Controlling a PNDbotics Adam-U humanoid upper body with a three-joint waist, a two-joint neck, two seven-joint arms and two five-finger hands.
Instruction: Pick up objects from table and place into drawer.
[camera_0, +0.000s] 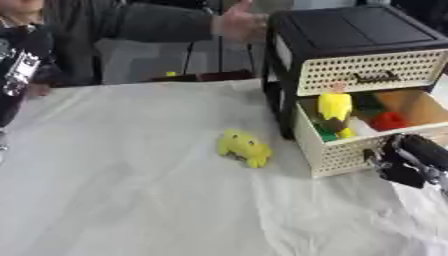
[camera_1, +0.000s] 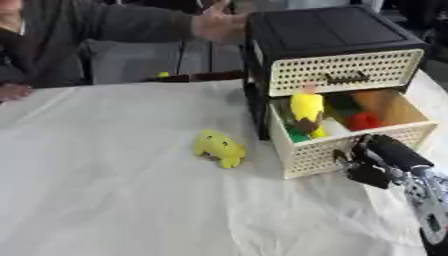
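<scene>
A yellow plush toy (camera_0: 244, 147) lies on the white cloth, left of the drawer unit (camera_0: 350, 30). The unit has a black top and cream perforated drawer fronts. Its lower drawer (camera_1: 317, 152) is pulled out and holds a yellow toy (camera_1: 307, 109), a green piece (camera_1: 297, 134), a red piece (camera_1: 363, 121) and an orange piece (camera_1: 385, 102). My right hand (camera_1: 366, 172) is low at the right, just in front of the open drawer's front panel, with nothing visibly in it. My left hand shows at the left edge.
A person sits behind the table, and their hand (camera_0: 238, 22) is at the unit's upper left corner. The black and silver part (camera_0: 17, 70) at the left edge is my left hand. White cloth (camera_0: 114, 190) covers the table.
</scene>
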